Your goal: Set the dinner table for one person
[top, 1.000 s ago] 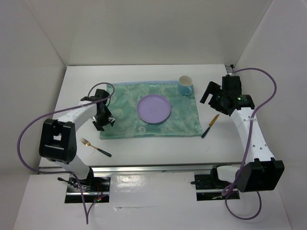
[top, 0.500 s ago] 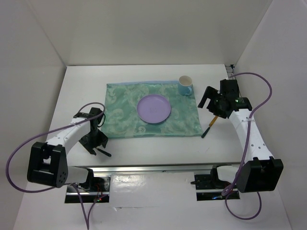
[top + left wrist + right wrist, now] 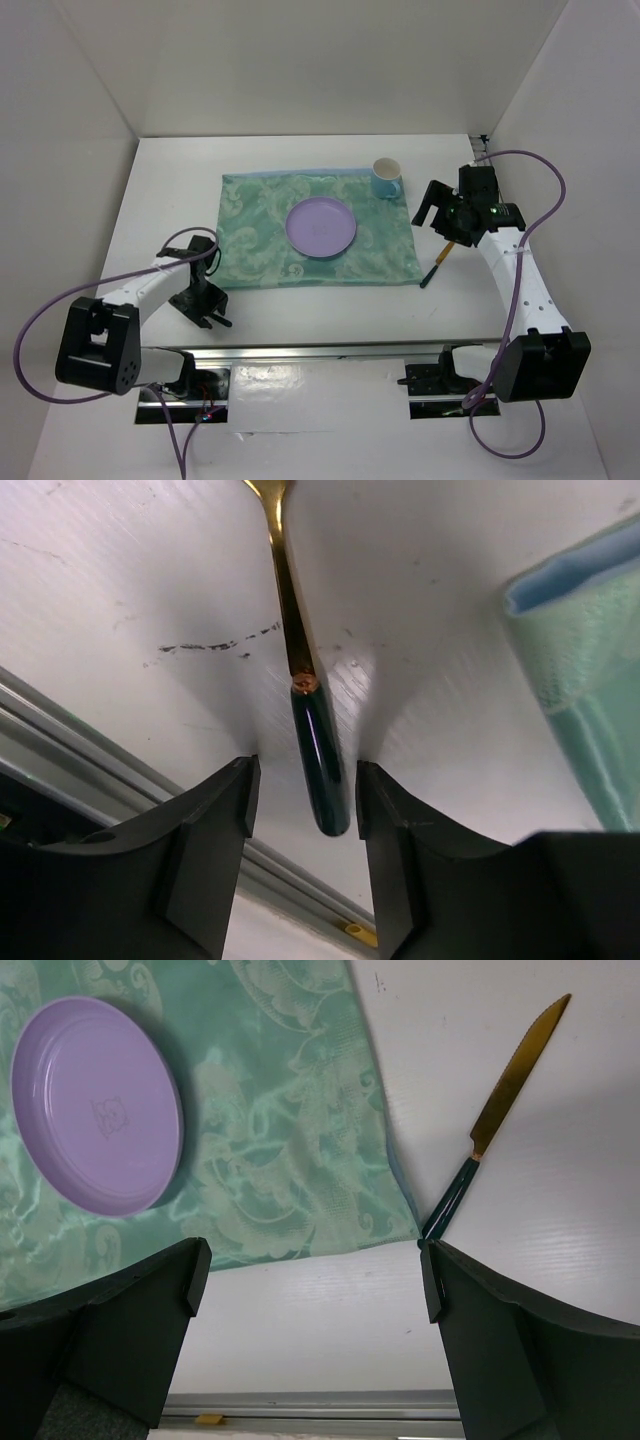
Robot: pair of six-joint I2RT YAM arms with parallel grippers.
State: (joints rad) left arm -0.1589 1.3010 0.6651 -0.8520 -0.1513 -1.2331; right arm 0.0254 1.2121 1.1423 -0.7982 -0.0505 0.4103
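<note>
Here, my left gripper (image 3: 303, 772) is straddling the fork (image 3: 286, 610), jaws parted around its green handle, prongs cut off upper-frame; overhead, that gripper is mostly hiding it. My right gripper (image 3: 310, 1270) is gaping empty above the dinner table (image 3: 300, 150), which is filling mid-frame.

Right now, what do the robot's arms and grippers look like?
The left arm and right arm have white links and black joints, each trailing a purple cable. The left gripper and right gripper are black with two broad fingers. A green light marks the right wrist.
</note>
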